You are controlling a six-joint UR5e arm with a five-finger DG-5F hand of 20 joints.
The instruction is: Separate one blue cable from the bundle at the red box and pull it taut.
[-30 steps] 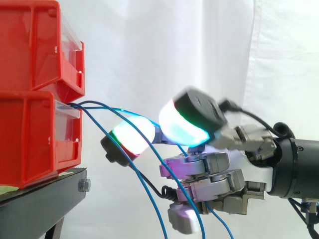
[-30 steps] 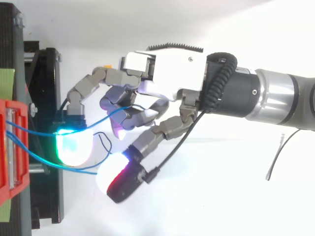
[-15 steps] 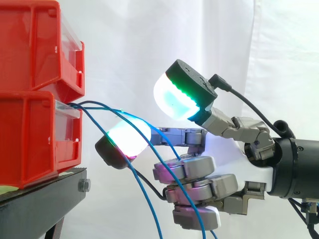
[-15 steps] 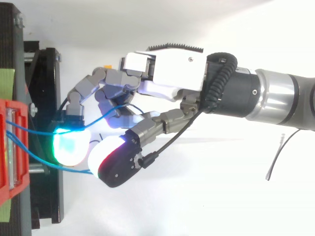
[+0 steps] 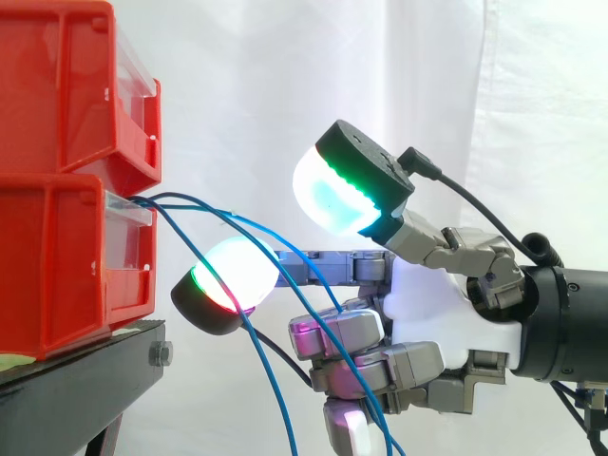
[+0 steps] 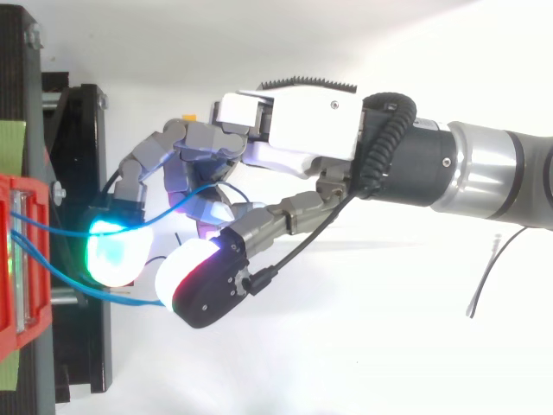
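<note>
Several thin blue cables [image 5: 166, 199] leave the front of the lower red bin [image 5: 57, 266] and arc right and down past my hand [image 5: 437, 304]. One straight finger reaches toward the bin, its green-red pad [image 5: 228, 280] just under the cables. In the top view, one blue cable [image 6: 52, 226] runs from the bin [image 6: 13, 259] over that pad [image 6: 112, 255] into the hand [image 6: 294, 130]. The thumb pad [image 5: 332, 195] stands raised well above the finger and touches no cable. The lower fingers are curled, with cables running down across them. Whether they grip a cable is hidden.
A second red bin [image 5: 66, 85] is stacked on the lower one, both on a black stand [image 5: 85, 380]. A white curtain hangs behind. The extended finger's pad is close to the stand's front edge [image 6: 82, 173].
The thumb has lifted farther from the finger. The extended finger has since dipped lower and moved nearer the bin. The curled fingers have sunk a little.
</note>
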